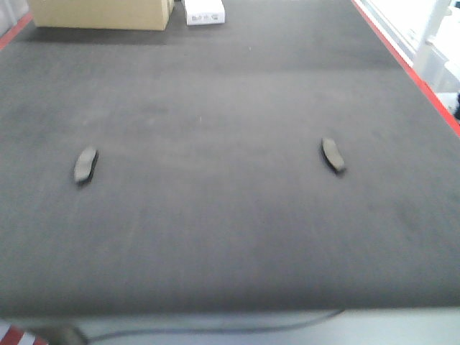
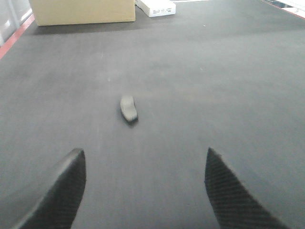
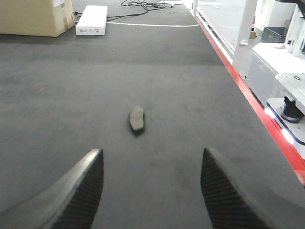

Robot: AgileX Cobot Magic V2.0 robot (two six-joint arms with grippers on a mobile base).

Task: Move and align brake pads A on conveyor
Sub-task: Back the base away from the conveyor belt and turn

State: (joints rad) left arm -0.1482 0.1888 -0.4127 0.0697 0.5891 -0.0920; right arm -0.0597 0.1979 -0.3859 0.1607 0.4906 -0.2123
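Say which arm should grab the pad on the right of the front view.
Right. That pad lies straight ahead of the right gripper, in line with its open jaws; the left gripper faces the other pad.

No legible text found. Dark print on the white box (image 1: 204, 11) is too blurred to read; the label on the cardboard box (image 3: 31, 16) is likewise illegible.
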